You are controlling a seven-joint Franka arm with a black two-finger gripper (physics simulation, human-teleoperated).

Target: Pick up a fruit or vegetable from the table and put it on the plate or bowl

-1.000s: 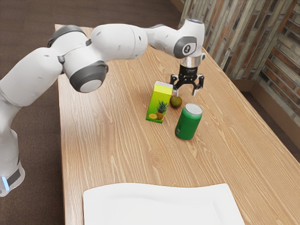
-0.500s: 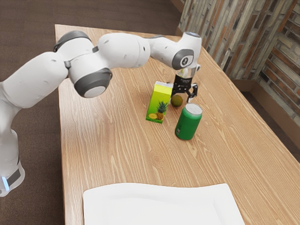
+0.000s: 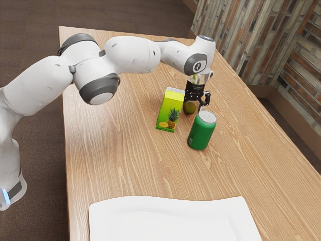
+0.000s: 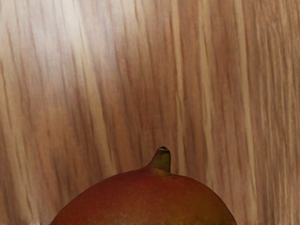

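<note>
We are sitting early in the job: nothing is lifted yet and the plate [image 3: 170,221] is waiting bare at the near end of the table [image 3: 125,155], well apart from where we are working. The fruit [image 3: 188,108] is lying on the wood, tucked between the carton [image 3: 169,109] on the exterior view's left and the can [image 3: 201,131] nearer the camera and slightly to the right.

We are holding the claw [image 3: 196,103] low over the fruit, pointing straight down. It is standing spread, one finger on each side of the fruit's top, and we are judging that it is not pinching anything yet. In the wrist view the fruit [image 4: 145,201] is sitting just under the hand, its stem showing against the table [image 4: 93,70], so we are reading the claw as roughly centred over it.

What is remaining, as we are judging it: closing on the fruit, lifting it clear of the carton and can, carrying it to the plate and letting go.
</note>
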